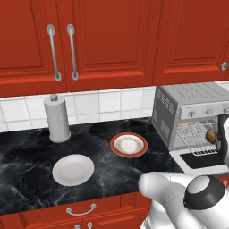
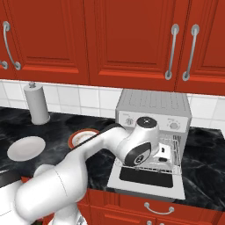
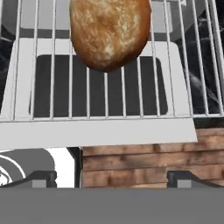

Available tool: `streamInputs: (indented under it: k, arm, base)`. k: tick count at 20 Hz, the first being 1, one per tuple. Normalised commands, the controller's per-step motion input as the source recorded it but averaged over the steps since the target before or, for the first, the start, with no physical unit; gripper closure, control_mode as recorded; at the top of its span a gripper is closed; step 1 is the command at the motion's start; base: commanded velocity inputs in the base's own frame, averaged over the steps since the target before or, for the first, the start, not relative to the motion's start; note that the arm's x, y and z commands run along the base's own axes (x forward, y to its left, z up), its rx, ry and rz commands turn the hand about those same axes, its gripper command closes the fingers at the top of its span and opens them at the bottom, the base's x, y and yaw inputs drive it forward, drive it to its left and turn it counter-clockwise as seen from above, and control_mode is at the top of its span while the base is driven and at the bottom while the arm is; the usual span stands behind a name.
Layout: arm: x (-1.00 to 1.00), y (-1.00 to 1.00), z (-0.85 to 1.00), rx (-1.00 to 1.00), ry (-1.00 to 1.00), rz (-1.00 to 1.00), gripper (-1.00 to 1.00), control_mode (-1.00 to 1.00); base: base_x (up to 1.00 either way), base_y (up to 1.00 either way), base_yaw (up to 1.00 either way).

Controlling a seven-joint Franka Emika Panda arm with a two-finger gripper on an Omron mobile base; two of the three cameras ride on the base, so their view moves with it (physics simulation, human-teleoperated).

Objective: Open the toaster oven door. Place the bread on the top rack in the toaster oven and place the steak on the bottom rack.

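The toaster oven (image 1: 190, 109) (image 2: 154, 110) stands on the counter with the toaster oven door (image 1: 199, 162) (image 2: 147, 176) dropped flat. The bread (image 3: 109, 33) (image 1: 210, 135), a lumpy brown roll, lies on a wire rack (image 3: 52, 100) pulled out over the door. It looks like the top rack, but I cannot separate the top rack from the bottom rack for sure. My gripper (image 3: 113, 178) (image 2: 165, 151) hovers open just back from the bread, with nothing between its fingers. The steak is out of view.
A red-rimmed plate (image 1: 129, 145) (image 2: 81, 137) and a white plate (image 1: 73, 170) (image 2: 25, 147) sit on the black marble counter, left of the oven. A paper towel holder (image 1: 57, 118) (image 2: 37, 105) stands by the tiled wall. Red cabinets hang overhead.
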Motion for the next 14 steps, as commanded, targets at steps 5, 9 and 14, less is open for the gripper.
streamInputs:
  k: [5, 9, 14]
  arm:
    - [-0.16, 0.18, -0.34, 0.16, 0.02, 0.0, -1.0, -1.0]
    - [-0.06, 0.08, -0.22, 0.15, -0.03, 0.0, -1.0, -1.0]
    - [0.14, 0.14, -0.02, 0.0, 0.0, 0.0, -1.0, -1.0]
  base:
    - [0.0, 0.0, 0.0]
    - [0.0, 0.0, 0.0]
    - [0.0, 0.0, 0.0]
